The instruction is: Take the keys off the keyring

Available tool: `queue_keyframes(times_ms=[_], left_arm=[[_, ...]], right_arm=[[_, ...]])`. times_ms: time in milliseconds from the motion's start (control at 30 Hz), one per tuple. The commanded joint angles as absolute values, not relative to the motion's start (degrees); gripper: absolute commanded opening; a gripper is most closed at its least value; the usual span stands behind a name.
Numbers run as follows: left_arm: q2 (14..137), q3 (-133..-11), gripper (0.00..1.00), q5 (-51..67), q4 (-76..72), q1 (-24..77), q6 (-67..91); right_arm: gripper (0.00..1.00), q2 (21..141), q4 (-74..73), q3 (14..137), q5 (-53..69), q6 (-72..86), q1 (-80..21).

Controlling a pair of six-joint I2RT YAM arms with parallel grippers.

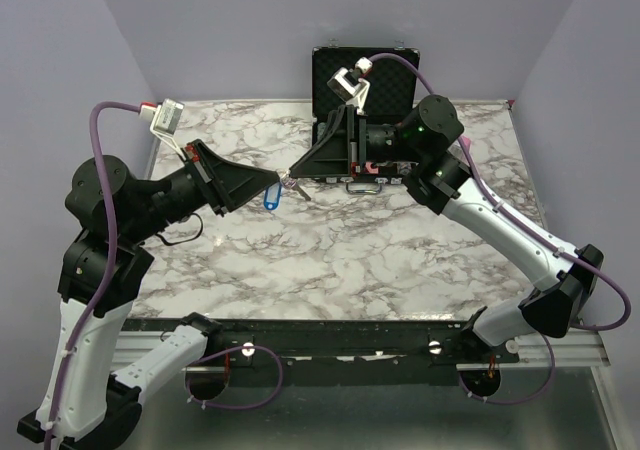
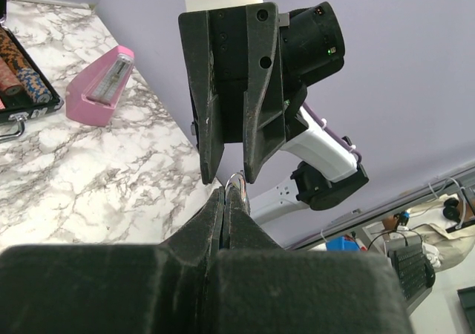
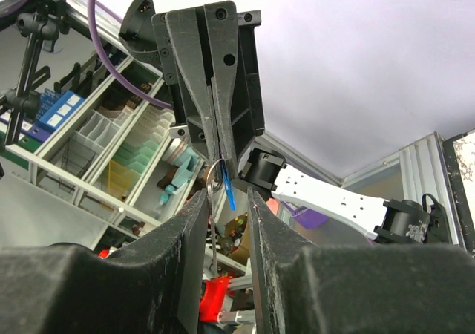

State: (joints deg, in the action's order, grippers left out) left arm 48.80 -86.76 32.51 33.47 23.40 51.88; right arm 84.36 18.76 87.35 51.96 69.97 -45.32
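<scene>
— While the keyring [image 2: 236, 178] is pinched in the shut left pincer [image 1: 277, 181], where are the keys [image 1: 272, 198] to be found?

— They are seen hanging from the ring just below that pincer's tip. As far as can be judged, they are held clear of the surface [image 1: 400, 260]. The blue head's long axis is pointed downward.

— And how is the right pincer [image 1: 300, 173] set?

— It is set tip to tip against the left one, from the opposite side. Its jaws are parted, and the ring and the blue head are seen in the gap between them. Whether either jaw is touching metal cannot be told.

— Which arm is counted nearer?

— Neither; both are met at the ring. The hold is kept by the left, so the working grip is judged to fall to the right. That grip is best taken across the hanging key, not along it.
</scene>
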Motion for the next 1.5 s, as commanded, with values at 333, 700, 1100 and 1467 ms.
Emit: queue_keyframes(times_ms=[333, 700, 1100, 1467], left_arm=[[50.01, -87.89, 0.00, 27.86, 33.92, 26.10, 50.10], [50.98, -88.59, 0.00, 25.75, 35.16, 27.33, 49.04], [50.54, -88.77, 0.00, 24.87, 34.37, 28.21, 48.25], [50.19, -89.12, 0.00, 27.07, 34.10, 28.74, 46.50]], right_arm=[[0.32, 83.23, 17.14, 87.45, 51.94, 68.91, -45.53], [0.27, 82.79, 17.67, 87.10, 52.38, 68.82, -45.53], [0.18, 83.41, 14.77, 87.80, 52.12, 67.15, -45.53], [0.13, 84.11, 13.45, 88.24, 52.21, 66.09, -45.53]])
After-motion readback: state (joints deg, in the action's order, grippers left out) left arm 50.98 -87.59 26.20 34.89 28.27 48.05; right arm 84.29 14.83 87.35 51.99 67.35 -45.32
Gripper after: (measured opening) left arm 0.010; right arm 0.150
